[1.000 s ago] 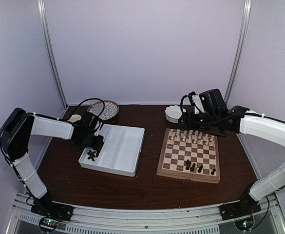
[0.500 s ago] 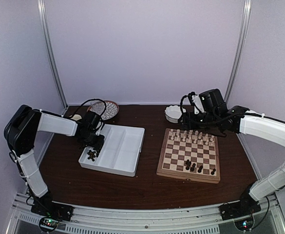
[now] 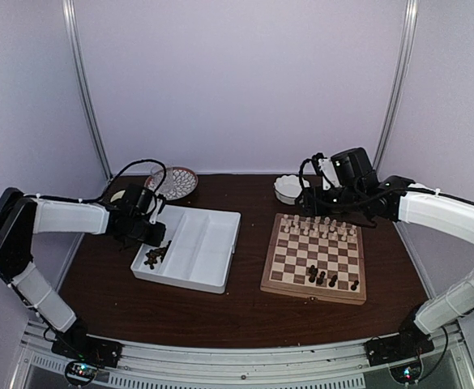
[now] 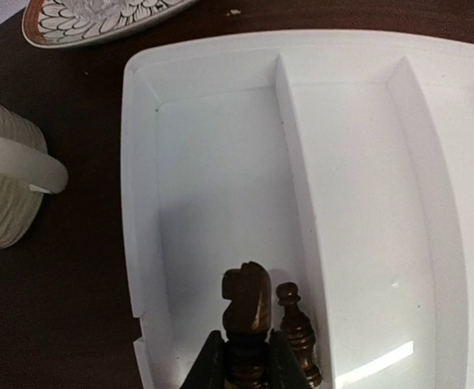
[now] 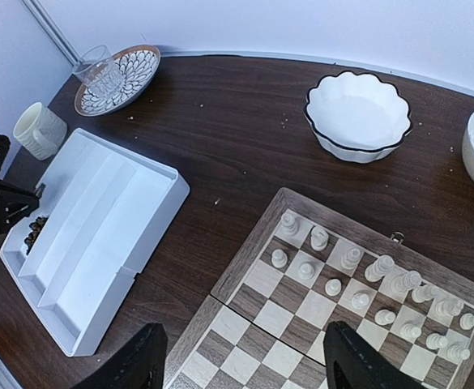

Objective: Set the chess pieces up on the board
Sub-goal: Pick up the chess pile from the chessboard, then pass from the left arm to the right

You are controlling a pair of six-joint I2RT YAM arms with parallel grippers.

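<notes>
Knight [image 4: 247, 296] of dark brown wood, a carved horse head on a turned stem, stands upright in the left fingers [image 3: 160, 241], which are pinched onto its stem over the leftmost compartment of the white tray [image 4: 220, 162]. Another dark piece [image 4: 297, 332] shows just beside it. More dark chess pieces [image 3: 150, 259] cluster in that compartment, and a few stand on the near rows of the board [image 3: 301, 263]. The right fingers [image 3: 311, 207] hang wide apart over the board's far edge, holding nothing.

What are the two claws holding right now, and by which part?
The left gripper pinches a dark knight by its stem, just below the head. The right gripper is open and holds nothing.
</notes>
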